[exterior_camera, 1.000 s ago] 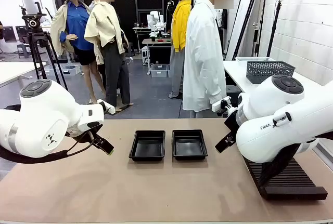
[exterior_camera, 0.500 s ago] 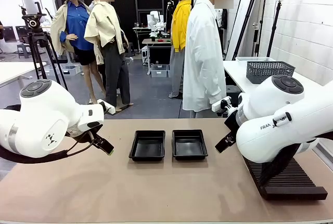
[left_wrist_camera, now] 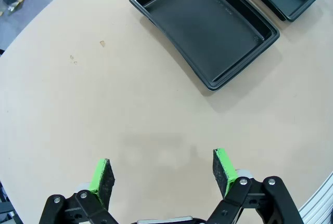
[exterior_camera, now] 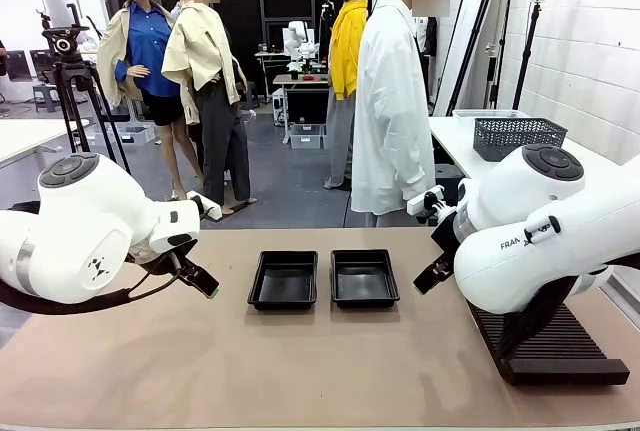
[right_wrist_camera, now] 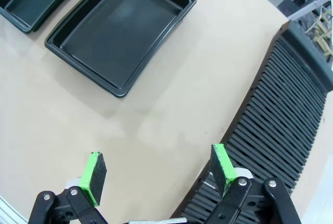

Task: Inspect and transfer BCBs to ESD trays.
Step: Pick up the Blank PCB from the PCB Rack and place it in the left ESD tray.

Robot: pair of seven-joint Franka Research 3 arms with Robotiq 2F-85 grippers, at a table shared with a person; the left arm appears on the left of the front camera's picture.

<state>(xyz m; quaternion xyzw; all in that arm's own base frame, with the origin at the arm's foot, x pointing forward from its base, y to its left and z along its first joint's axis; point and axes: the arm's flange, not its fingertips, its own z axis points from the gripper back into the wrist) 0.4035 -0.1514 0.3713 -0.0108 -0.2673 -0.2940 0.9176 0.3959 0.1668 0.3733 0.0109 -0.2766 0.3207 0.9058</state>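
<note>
Black trays [exterior_camera: 283, 305] sit empty toward the table's [exterior_camera: 300, 371] far edge, left gripper [left_wrist_camera: 161, 168] and right gripper [right_wrist_camera: 156, 166] held wide, bare; a board is likely needed first.

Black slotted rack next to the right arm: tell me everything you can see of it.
The rack is long, black and matte, plastic by its look, with many thin parallel ribs running across its width inside a solid border. The slots that show are empty. It lies flat on the tan table at the robot's right, apart from the two ESD trays. In the front view the right arm hides its far end.
</note>
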